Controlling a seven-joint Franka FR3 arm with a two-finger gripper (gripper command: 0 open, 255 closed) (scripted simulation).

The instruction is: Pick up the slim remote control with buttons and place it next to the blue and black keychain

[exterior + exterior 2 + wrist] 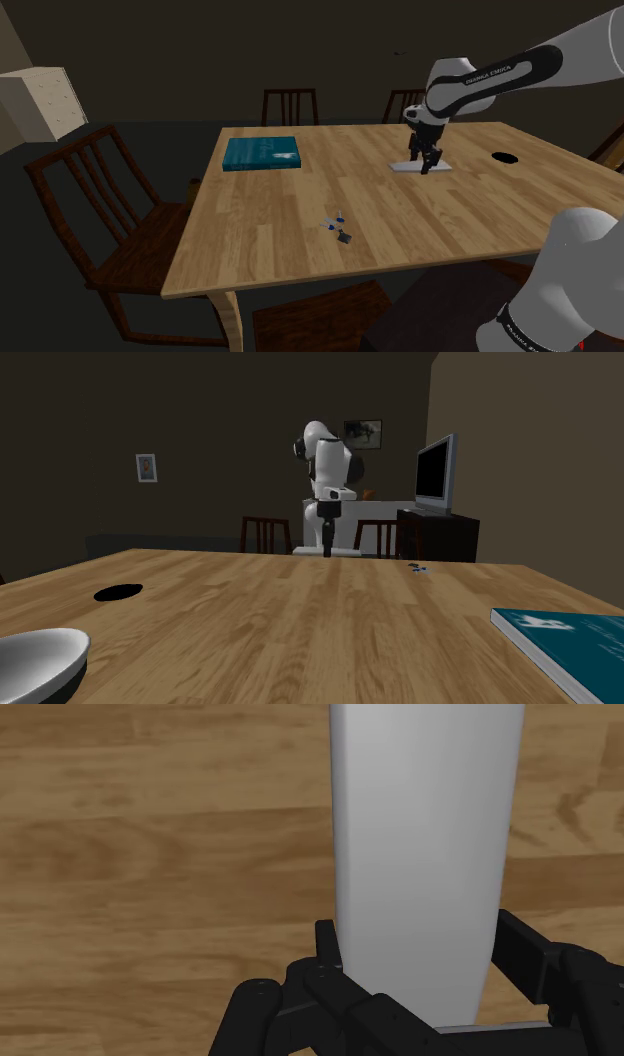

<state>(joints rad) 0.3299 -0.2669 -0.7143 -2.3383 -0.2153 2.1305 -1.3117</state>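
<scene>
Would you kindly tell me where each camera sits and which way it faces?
Shoulder view: beside and slightly behind the robot, looking down across the wooden table toward the chairs; the arm and claw show over the grey remote control.
Second exterior view: low at the table's opposite edge, facing the robot; the arm shows head-on.
Wrist view: on the hand, looking down along the claw clasping the remote control.
Shared: both exterior views show the keychain and teal book.
</scene>
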